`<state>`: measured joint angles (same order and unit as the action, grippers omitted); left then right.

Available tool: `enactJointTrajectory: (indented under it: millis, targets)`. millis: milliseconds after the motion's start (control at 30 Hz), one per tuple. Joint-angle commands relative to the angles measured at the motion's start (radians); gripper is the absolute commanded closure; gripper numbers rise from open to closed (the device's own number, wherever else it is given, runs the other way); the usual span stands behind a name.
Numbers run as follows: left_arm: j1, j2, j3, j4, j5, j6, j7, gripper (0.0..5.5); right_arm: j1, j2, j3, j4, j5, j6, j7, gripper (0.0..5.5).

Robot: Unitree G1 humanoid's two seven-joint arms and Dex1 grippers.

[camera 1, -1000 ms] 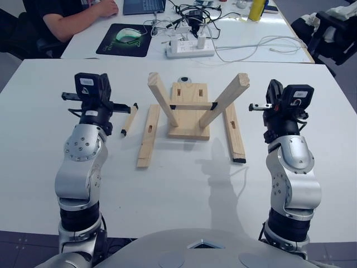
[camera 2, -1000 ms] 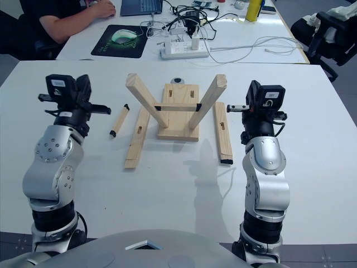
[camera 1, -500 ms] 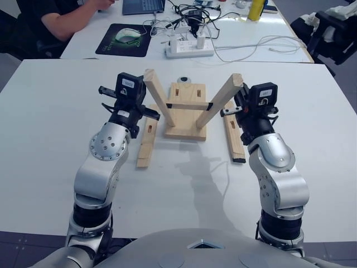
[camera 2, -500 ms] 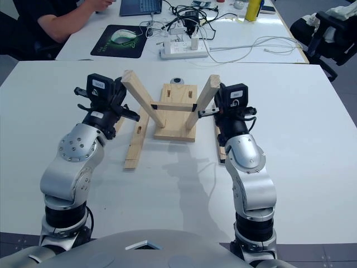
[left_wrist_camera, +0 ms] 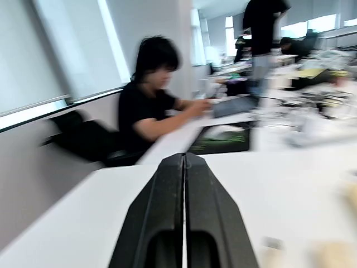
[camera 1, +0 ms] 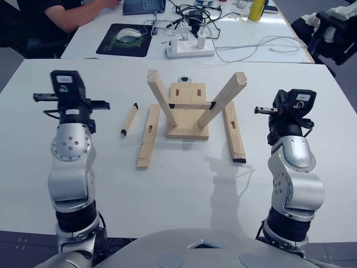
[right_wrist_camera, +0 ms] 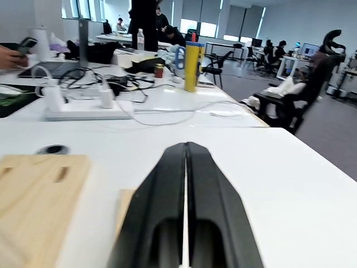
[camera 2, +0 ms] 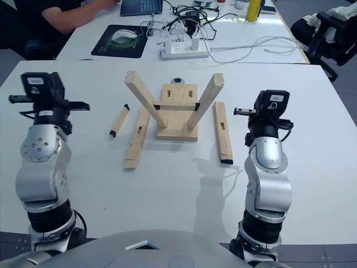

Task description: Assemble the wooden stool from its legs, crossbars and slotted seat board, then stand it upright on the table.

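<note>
Stool is half-built, mid-table. Slotted seat board (camera 1: 188, 120) lies flat, and two standing legs (camera 1: 163, 100) splay up from it in a V, tied by a fitted crossbar (camera 1: 192, 105) with black ends. Left loose leg (camera 1: 148, 135) and right loose leg (camera 1: 234, 135) lie flat beside the board; loose crossbar (camera 1: 129, 119) lies further left. Leg-to-board joints are hidden, so I can't tell the seating. My left gripper (left_wrist_camera: 184, 167) and right gripper (right_wrist_camera: 186, 156) have fingers pressed together, empty, well apart from the parts.
</note>
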<state>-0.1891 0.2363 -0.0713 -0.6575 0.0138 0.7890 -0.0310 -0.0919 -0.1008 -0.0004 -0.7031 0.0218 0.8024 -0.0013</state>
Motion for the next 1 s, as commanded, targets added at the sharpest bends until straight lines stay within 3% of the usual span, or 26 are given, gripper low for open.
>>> enactJointTrajectory:
  millis: [33, 267, 500, 567, 733, 800, 900, 1000]
  targets:
    - [-0.071, 0.038, -0.321, 0.019, -0.011, 0.074, -0.163, 5.48, 0.004, -0.067, 0.249, -0.006, 0.029, 0.063, 0.13, 5.5]
    - [-0.022, 0.08, -0.17, 0.043, 0.061, 0.143, -0.092, 5.48, 0.023, -0.059, 0.062, 0.031, -0.01, 0.088, 0.037, 5.5]
    - [0.012, 0.081, 0.133, 0.03, 0.131, 0.026, 0.048, 5.48, -0.02, -0.042, -0.13, 0.0, -0.038, -0.001, -0.049, 5.5]
    - [-0.032, 0.046, 0.101, -0.02, 0.094, -0.062, 0.025, 5.48, -0.045, -0.032, -0.114, -0.017, -0.021, -0.036, -0.034, 5.5]
    - [-0.102, -0.011, -0.298, 0.002, -0.024, 0.031, -0.201, 5.48, -0.057, -0.032, 0.176, -0.037, 0.056, -0.002, 0.116, 5.5]
    - [-0.096, -0.004, -0.366, 0.009, -0.022, 0.076, -0.224, 5.48, -0.035, -0.034, 0.232, -0.032, 0.069, 0.056, 0.134, 5.5]
    - [-0.096, -0.001, -0.297, 0.017, 0.0, 0.083, -0.197, 5.48, -0.022, -0.03, 0.162, -0.018, 0.058, 0.079, 0.11, 5.5]
    - [-0.103, 0.012, -0.132, 0.028, 0.062, 0.032, -0.101, 5.48, -0.024, -0.027, 0.026, -0.006, 0.018, 0.032, 0.044, 5.5]
